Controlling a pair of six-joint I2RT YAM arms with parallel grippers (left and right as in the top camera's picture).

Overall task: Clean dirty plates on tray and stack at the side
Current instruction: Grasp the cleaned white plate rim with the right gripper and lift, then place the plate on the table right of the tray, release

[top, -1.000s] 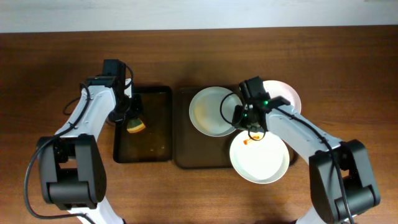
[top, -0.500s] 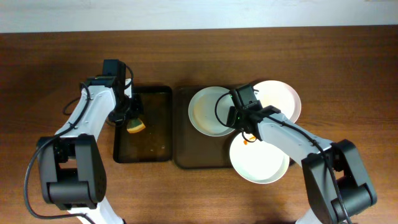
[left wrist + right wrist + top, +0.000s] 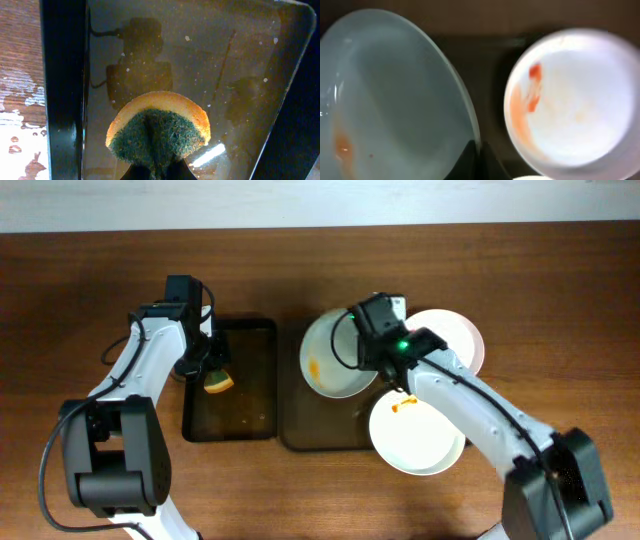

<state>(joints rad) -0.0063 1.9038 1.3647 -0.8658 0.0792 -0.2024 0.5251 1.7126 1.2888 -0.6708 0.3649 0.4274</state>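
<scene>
- The brown tray (image 3: 300, 420) lies at the middle of the desk (image 3: 80, 280). A narrower black tray (image 3: 250, 420) sits just beside it, toward the left edge.
- Three round white plates sit over the brown tray's back and right side, and its right rim is hidden beneath them.
- The back-left plate (image 3: 330, 345) (image 3: 395, 90) is glossy, with a small orange smear near its left rim. The right jaws are clamped on its right rim. I cannot tell whether it rests on the tray or hangs clear.
- The front plate (image 3: 425, 442) is the one nearest the front edge. It has an orange-red streak on its back-left part, just beside the right arm (image 3: 470, 405).
- The back-right plate (image 3: 455, 335) is partly covered by that arm, and it has orange-red smears near its left rim.
- The left jaws are closed on a sponge (image 3: 219, 384) (image 3: 157, 132), which is yellow-orange with a green scouring face. It is over the left side of the black tray, whose floor is wet and reflective.
- Water spots show on the desk left of the black tray.
</scene>
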